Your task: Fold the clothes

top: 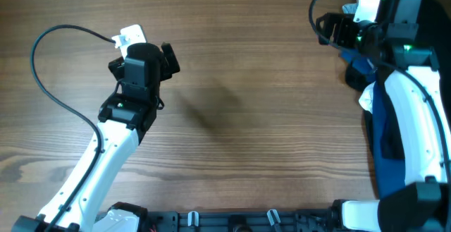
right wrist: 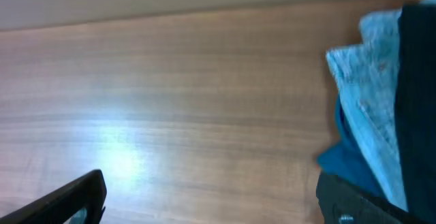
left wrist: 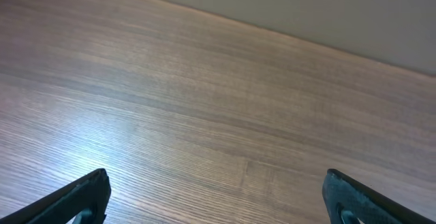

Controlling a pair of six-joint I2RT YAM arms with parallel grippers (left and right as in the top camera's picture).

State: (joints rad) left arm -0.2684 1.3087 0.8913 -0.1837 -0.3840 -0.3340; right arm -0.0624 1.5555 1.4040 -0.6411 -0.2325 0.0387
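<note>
A pile of clothes lies at the table's right edge, partly under my right arm. In the overhead view a black fabric corner (top: 352, 77) sticks out of it; it may be the black garment, and its white label cannot be made out. In the right wrist view a black strip (right wrist: 417, 94) runs along the right edge beside light blue denim (right wrist: 371, 94). My right gripper (top: 330, 29) (right wrist: 211, 186) is open and empty over bare wood, just left of the pile. My left gripper (top: 169, 57) (left wrist: 214, 186) is open and empty over bare wood at the left.
Dark blue fabric (top: 386, 144) (right wrist: 347, 159) lies in the same pile, with a small white patch (top: 366, 99) at its left edge. The wooden table (top: 246, 119) spreads between the two arms. A black rail (top: 232, 221) runs along the front edge.
</note>
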